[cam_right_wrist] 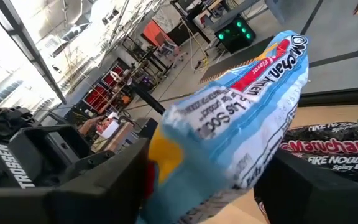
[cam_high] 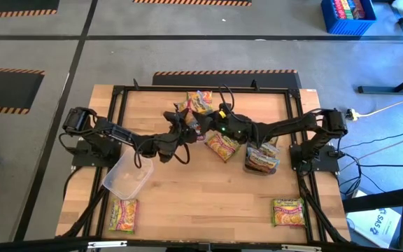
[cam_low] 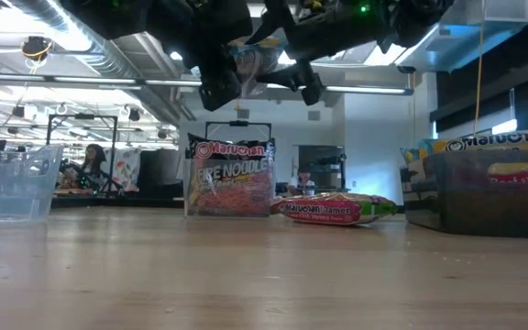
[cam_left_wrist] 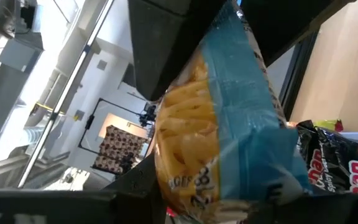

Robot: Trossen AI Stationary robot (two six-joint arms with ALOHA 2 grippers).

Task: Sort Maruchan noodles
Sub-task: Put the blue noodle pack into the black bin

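Left gripper [cam_left_wrist: 216,124]: clamped on the light blue packet [cam_left_wrist: 229,124], raised above mid-table; right gripper [cam_right_wrist: 229,162]: fingers on either side of the same packet, grip uncertain
Around: clear bin [cam_high: 126,178] near the left arm; light blue packets [cam_high: 261,159] in a clear bin on the right; loose packets behind
Packet: blue, crinkled, yellow noodle picture

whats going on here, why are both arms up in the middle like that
Both arms meet above the middle of the table, holding one light blue noodle packet in the air between them. The left gripper is closed on it, and the right gripper has its fingers around the other end; it looks like a handover. Other packets lie at the back and front corners, and some sit in a clear bin on the right. Another clear bin sits on the left.
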